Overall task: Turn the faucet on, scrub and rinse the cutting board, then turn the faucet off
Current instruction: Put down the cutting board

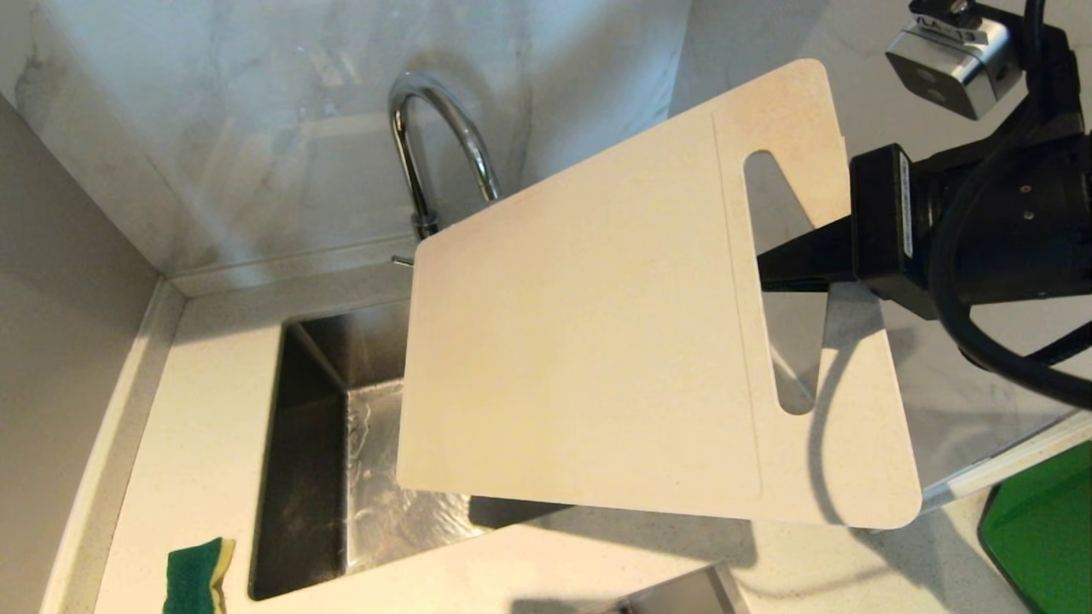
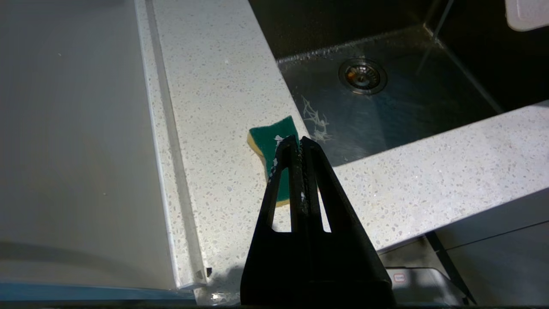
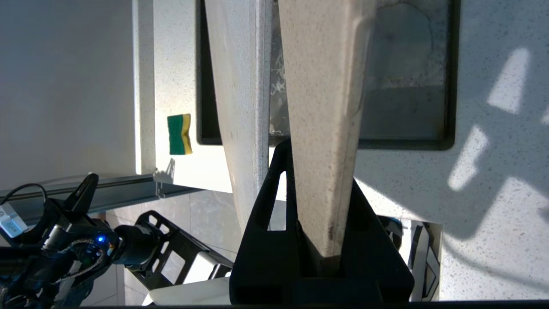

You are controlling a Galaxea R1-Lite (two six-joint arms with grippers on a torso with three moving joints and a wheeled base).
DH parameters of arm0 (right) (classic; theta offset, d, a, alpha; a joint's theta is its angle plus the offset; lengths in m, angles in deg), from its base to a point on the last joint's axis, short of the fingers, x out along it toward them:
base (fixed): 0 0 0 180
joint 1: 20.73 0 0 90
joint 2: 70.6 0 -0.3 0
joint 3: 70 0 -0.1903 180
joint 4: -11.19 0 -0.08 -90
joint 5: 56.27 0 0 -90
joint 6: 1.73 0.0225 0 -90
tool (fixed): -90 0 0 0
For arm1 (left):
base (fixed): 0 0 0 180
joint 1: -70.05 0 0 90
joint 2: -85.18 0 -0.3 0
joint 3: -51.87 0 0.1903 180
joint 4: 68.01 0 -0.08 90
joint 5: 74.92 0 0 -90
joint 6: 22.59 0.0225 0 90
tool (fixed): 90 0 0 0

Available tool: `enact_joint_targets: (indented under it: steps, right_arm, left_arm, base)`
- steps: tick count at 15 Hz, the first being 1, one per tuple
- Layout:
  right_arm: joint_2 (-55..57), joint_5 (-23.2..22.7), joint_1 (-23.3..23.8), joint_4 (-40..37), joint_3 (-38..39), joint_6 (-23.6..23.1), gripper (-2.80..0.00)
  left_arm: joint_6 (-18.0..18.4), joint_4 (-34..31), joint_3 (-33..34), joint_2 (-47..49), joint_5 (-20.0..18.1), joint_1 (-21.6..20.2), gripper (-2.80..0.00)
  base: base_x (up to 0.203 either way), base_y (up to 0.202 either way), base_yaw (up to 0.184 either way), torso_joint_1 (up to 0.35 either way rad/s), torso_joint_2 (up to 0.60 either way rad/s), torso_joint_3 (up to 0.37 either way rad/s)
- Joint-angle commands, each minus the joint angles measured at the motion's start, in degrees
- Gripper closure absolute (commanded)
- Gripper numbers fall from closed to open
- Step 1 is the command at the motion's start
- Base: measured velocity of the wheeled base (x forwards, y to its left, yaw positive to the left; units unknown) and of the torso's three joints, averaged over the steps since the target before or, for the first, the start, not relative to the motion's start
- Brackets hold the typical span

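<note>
The off-white cutting board (image 1: 589, 358) hangs tilted in the air over the sink (image 1: 316, 477), its slot handle toward my right arm. My right gripper (image 1: 793, 260) is shut on the strip between the slot and the board's short edge. From the wrist, that strip (image 3: 326, 107) runs between the jaws of the right gripper (image 3: 319, 159). The chrome faucet (image 1: 426, 128) rises behind the board, which hides its spout end. Low by the counter's front edge, my left gripper (image 2: 298, 139) is shut on nothing, pointing at the sponge (image 2: 274, 137).
A green and yellow sponge (image 1: 200, 576) lies on the white counter left of the sink. The sink floor is wet around its drain (image 2: 362, 76). A green slab (image 1: 1041, 537) sits at the far right. A wall closes in on the left.
</note>
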Motion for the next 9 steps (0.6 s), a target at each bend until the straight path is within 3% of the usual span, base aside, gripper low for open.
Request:
enact_joint_targets:
  steps: [1,9]
  right_arm:
    - [-0.2,-0.1,0.1,-0.2,0.3,0.1,0.00]
    - [-1.9,1.5,1.1,-0.3,2.6,2.5,0.00]
  left_arm:
    - [0.0,0.0,0.1,0.0,0.0,0.0,0.00]
    - [-0.1,0.0,0.1,0.0,0.0,0.0,0.00]
  base:
    - [0.000,0.000,0.000,0.000,0.00,0.000]
    - [0.000,0.000,0.000,0.000,0.00,0.000]
